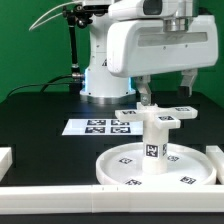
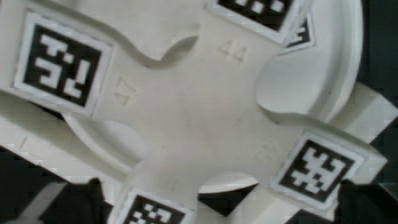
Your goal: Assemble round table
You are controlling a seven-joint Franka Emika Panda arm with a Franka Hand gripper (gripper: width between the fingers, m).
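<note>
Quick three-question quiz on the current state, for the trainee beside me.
1. True or false: the leg lies on its side.
2. What sits on top of the leg? A) the cross-shaped foot B) a second disc C) nothing
3. Fill in: the gripper hangs ___ the foot.

Key:
1. False. It stands upright on the disc.
2. A
3. above

Your arm [image 1: 150, 45] reaches forward and down; its end effector [image 1: 166, 98] hangs with fingers pointing down, spread apart.
</note>
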